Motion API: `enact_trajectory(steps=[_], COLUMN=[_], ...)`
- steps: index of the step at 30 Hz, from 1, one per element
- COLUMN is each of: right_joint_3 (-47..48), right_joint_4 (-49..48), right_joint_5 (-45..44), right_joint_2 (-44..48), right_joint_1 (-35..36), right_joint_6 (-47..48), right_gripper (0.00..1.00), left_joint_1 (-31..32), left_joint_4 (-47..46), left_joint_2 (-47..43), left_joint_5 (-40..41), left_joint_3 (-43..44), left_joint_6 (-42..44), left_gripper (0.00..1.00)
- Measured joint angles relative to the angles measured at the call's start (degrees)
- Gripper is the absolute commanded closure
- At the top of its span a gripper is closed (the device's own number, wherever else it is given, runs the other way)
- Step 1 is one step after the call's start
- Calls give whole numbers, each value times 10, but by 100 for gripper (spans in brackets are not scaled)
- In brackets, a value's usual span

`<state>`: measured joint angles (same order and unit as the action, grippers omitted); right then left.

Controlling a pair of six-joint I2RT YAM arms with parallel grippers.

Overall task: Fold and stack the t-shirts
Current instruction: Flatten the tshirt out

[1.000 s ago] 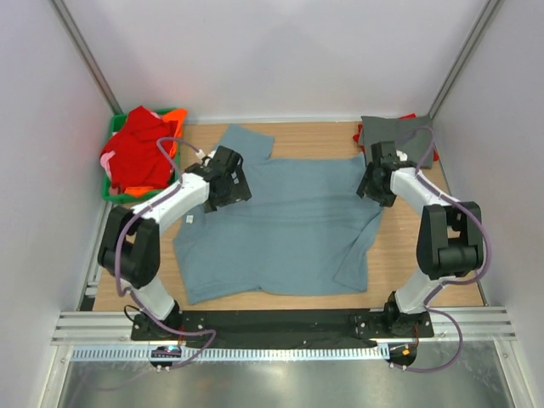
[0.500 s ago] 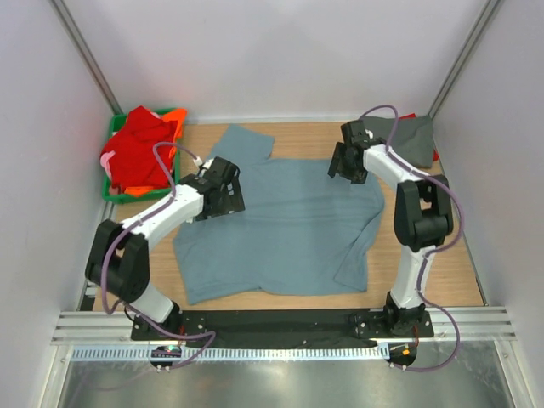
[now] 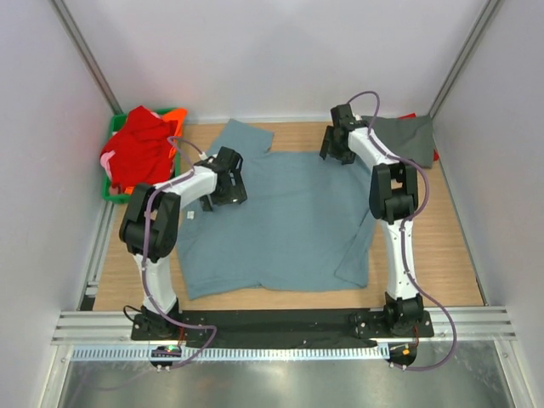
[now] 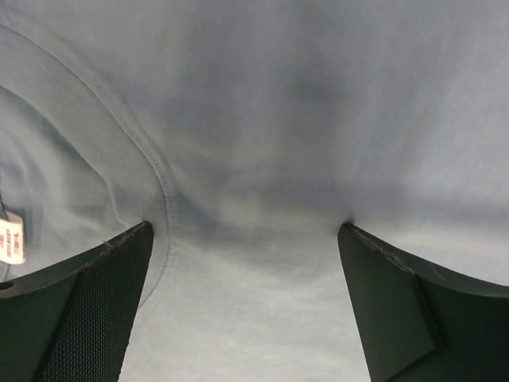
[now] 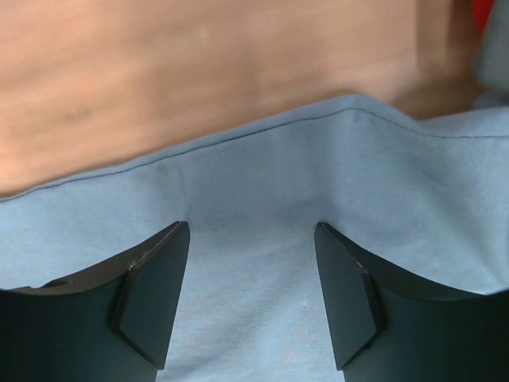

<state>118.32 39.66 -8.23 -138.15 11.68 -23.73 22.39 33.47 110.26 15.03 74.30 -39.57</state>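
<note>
The dusty blue-grey t-shirt (image 3: 280, 225) lies spread flat on the wooden table. My left gripper (image 3: 228, 177) is open, with its tips down on the shirt by the collar seam. In the left wrist view the left gripper (image 4: 245, 231) straddles flat cloth (image 4: 262, 143). My right gripper (image 3: 337, 146) is open at the shirt's back edge. In the right wrist view the right gripper (image 5: 251, 227) has its tips on cloth (image 5: 254, 183) just inside the hem. A darker grey shirt (image 3: 406, 136) lies at the back right. Red and orange shirts (image 3: 140, 151) are piled at the back left.
The green plastic crate (image 3: 116, 194) holds the red pile against the left wall. Bare wood table (image 5: 199, 72) shows beyond the hem and to the right of the shirt (image 3: 425, 246). A white label (image 4: 9, 240) sits on the cloth by the collar. White walls enclose the table.
My right gripper has moved back and left, from the shirt's right end to its back edge. My left gripper has shifted slightly back along the collar area. The shirt lies much as before.
</note>
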Motion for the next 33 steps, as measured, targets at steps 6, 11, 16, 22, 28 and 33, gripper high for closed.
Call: enact_trajectory(steps=[6,11,16,22,28,33], right_joint_3=[185,233,110,-152,-400,-587], right_joint_4=[13,-6,-18,-14,-29,-17], right_joint_5=[29,92,120,62,-11,-50], right_joint_2=[-108,-135,-50,219,468,506], right_joint_1=[-16,-26,-24,28,139,160], right_joint_6=[12,39,45,39,8,-45], right_gripper=[26,23,19,20,35,43], left_joint_1=[-31,-46,-39,-20,-23,-24], left_joint_4=[14,51,90,134,172,183], left_joint_2=[101,162,89,-156,-379,-480], left_joint_5=[-2,-14,-27,-36,-37,-47], left_joint_3=[146,263,243,139,35,-103], left_joint_6=[11,14,13,28,87,113], left_gripper=[0,0,0,0,0,0])
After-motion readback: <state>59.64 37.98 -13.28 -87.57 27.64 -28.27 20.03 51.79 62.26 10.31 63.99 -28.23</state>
